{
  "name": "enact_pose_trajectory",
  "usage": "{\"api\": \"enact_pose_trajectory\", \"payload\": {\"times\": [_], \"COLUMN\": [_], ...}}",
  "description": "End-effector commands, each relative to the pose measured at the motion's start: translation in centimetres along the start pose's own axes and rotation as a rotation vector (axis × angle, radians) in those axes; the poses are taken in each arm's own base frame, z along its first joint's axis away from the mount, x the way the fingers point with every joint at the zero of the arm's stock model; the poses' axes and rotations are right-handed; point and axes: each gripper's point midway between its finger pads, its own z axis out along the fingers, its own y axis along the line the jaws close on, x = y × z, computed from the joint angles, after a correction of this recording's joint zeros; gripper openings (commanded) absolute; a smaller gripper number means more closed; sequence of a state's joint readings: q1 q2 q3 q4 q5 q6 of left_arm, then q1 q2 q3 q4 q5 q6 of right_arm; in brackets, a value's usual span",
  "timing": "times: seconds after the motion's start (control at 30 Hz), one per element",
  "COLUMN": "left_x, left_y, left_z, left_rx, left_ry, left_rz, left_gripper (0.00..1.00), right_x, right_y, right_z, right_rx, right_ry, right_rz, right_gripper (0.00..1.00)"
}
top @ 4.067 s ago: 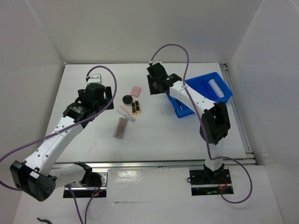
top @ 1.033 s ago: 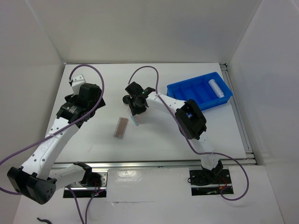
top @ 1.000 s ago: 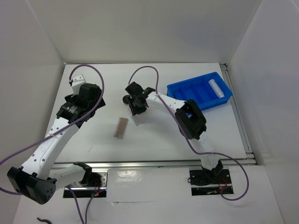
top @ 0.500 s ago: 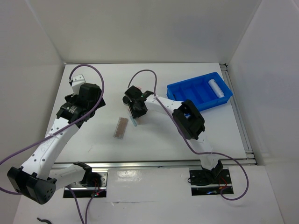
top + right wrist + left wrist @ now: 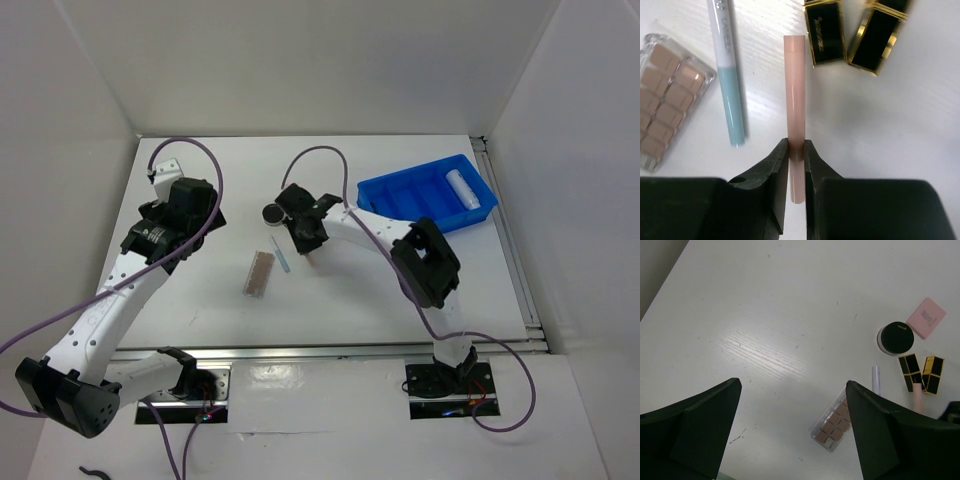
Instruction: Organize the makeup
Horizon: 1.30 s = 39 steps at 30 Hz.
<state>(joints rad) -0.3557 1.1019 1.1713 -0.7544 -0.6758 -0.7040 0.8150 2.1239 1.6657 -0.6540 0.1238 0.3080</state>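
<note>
The pink pencil [image 5: 794,85] is a thin, light, rigid stick with a smooth round barrel. It probably weighs next to nothing, but it could roll or swing between the pads and might snap if bent. The best place to hold it is across the barrel near the middle rather than at an end. The right claw [image 5: 795,147] is pinched shut on it, noticeably toward the near end, so the long free part may droop or pivot on the way. The pencil lies over the tabletop [image 5: 890,125] between the white-and-teal pencil [image 5: 727,75] and the two black-and-gold cases [image 5: 822,32], with the brownish-pink palette [image 5: 665,90] further out. Whether it has left the surface cannot be told. The left claw [image 5: 792,430] hangs wide open and empty above bare tabletop, well apart from the cluster, where the round black compact [image 5: 896,338] and pink square pad [image 5: 926,318] lie. About four seconds back the right arm stood near the blue tray [image 5: 400,190]; it has since reached left into the cluster. Its jaws were slightly apart a second ago and have since closed on the pencil. The left arm has stayed on its own side. The white tube [image 5: 460,185] lies in the tray as before.
</note>
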Motion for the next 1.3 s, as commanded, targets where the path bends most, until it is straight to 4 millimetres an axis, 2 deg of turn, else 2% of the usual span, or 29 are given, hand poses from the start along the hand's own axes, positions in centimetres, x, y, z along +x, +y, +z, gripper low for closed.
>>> {"api": "enact_pose_trajectory", "payload": {"times": [0.0,0.03,0.07,0.13,0.17,0.27,0.33,0.47,0.6,0.67,0.73,0.77,0.8,0.83,0.9,0.93,0.97,1.0,1.07,1.1,1.13,1.2,1.27], "left_x": [-1.1,-1.1,-1.2,-0.7,-0.7,-0.6,-0.5,-0.5,-0.5,-0.5,-0.6,-0.6,-0.6,-0.6,-0.6,-0.6,-0.6,-0.6,-0.6,-0.6,-0.6,-0.6,-0.4], "left_y": [0.1,0.1,-0.2,-0.3,-0.3,-0.7,-0.8,-0.8,-0.8,-0.8,-0.6,-0.6,-0.6,-0.6,-0.6,-0.6,-0.6,-0.6,-0.6,-0.6,-0.6,-0.6,-0.5], "left_z": [-0.5,-0.5,-0.5,-0.3,-0.3,-0.1,-0.2,-0.2,-0.2,-0.2,-0.1,-0.1,-0.1,-0.1,-0.1,-0.1,-0.1,-0.1,-0.1,-0.1,-0.1,-0.1,-0.2], "left_rx": [0.015,0.015,0.029,0.035,0.035,0.043,0.052,0.052,0.052,0.052,0.045,0.045,0.045,0.045,0.045,0.045,0.045,0.045,0.045,0.045,0.045,0.045,0.04], "left_ry": [-0.036,-0.036,-0.037,-0.024,-0.024,-0.018,-0.012,-0.012,-0.012,-0.012,-0.017,-0.017,-0.017,-0.017,-0.017,-0.017,-0.017,-0.017,-0.017,-0.017,-0.017,-0.017,-0.011], "left_rz": [-0.01,-0.01,-0.016,-0.01,-0.01,-0.001,0.0,0.009,0.009,0.009,0.009,0.009,0.009,0.009,0.009,0.009,0.009,0.009,0.009,0.009,0.009,0.009,0.005], "left_gripper": [1.0,1.0,1.0,1.0,1.0,1.0,1.0,1.0,1.0,1.0,1.0,1.0,1.0,1.0,1.0,1.0,1.0,1.0,1.0,1.0,1.0,1.0,1.0], "right_x": [-4.2,-4.7,-5.1,-5.1,-5.2,-5.3,-5.6,-4.8,-3.6,-3.9,-3.8,-4.5,-4.5,-4.9,-5.4,-5.7,-6.4,-7.0,-8.4,-8.7,-8.7,-8.8,-7.5], "right_y": [-2.0,-3.5,-4.7,-8.1,-11.0,-16.4,-18.4,-22.6,-24.1,-24.6,-24.6,-24.5,-24.6,-24.6,-24.2,-24.4,-23.7,-23.2,-20.7,-19.0,-16.4,-13.0,-8.6], "right_z": [-8.5,-9.2,-10.7,-11.4,-11.6,-12.2,-12.2,-9.9,-7.4,-7.1,-6.4,-6.7,-6.6,-7.0,-7.4,-8.1,-9.2,-10.1,-11.9,-12.2,-11.9,-12.1,-10.5], "right_rx": [0.051,0.079,0.099,0.184,0.227,0.318,0.352,0.415,0.459,0.483,0.483,0.481,0.49,0.489,0.495,0.505,0.494,0.485,0.435,0.38,0.32,0.23,0.129], "right_ry": [-0.186,-0.205,-0.232,-0.248,-0.247,-0.258,-0.268,-0.226,-0.17,-0.175,-0.165,-0.186,-0.182,-0.188,-0.198,-0.214,-0.242,-0.264,-0.331,-0.341,-0.337,-0.342,-0.288], "right_rz": [-0.01,0.008,0.028,0.061,0.111,0.18,0.193,0.237,0.248,0.25,0.258,0.272,0.281,0.282,0.283,0.286,0.292,0.288,0.262,0.243,0.204,0.171,0.125], "right_gripper": [0.13,0.13,0.13,0.13,0.13,0.13,0.13,0.13,0.13,0.15,0.25,0.32,0.42,0.59,0.66,0.66,0.66,0.63,0.58,0.54,0.54,0.54,0.57]}}
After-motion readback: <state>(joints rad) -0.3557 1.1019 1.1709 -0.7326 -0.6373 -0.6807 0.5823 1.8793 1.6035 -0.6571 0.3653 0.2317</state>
